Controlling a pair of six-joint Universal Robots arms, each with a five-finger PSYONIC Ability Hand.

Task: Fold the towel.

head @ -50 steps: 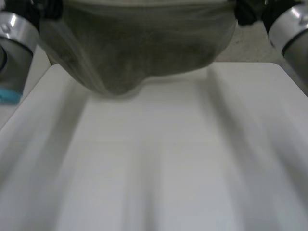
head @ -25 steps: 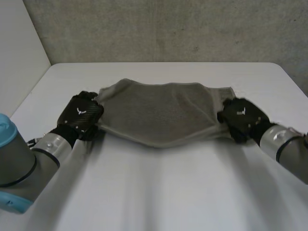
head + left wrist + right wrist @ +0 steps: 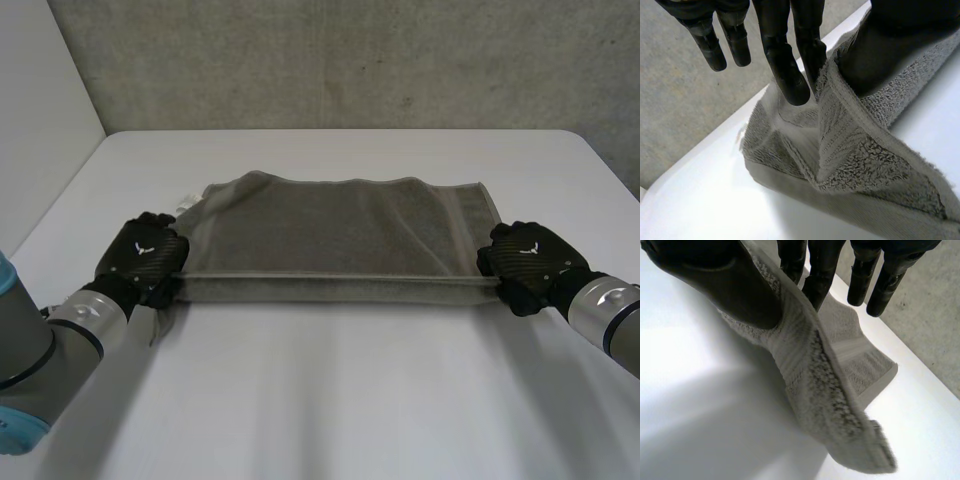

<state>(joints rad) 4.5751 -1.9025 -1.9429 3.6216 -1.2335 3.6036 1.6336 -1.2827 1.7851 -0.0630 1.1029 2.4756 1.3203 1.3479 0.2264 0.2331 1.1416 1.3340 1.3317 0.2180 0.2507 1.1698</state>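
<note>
1. Towel position. The grey towel lies across the white table, midway between the table's left and right edges and closer to its far edge than to its near edge. Its far portion rests flat on the table. Its near edge runs in a straight, taut line between the two hands, parallel to the table's near edge.

2. Left hand. The left hand is at the near left corner of the towel, on the side of the table's left edge. In the left wrist view the thumb presses the hemmed edge of the towel against one finger, so the hand has the cloth pinched. The other fingers point straight out, clear of the cloth. Below the pinch the towel bunches into folds and drops to the table.

3. Right hand. The right hand is at the near right corner of the towel, on the side of the table's right edge. In the right wrist view the thumb clamps the towel's edge against the fingers; the cloth hangs from this pinch as a loose flap above the table.

4. Arms. Each arm reaches in from a near corner of the table.
</note>
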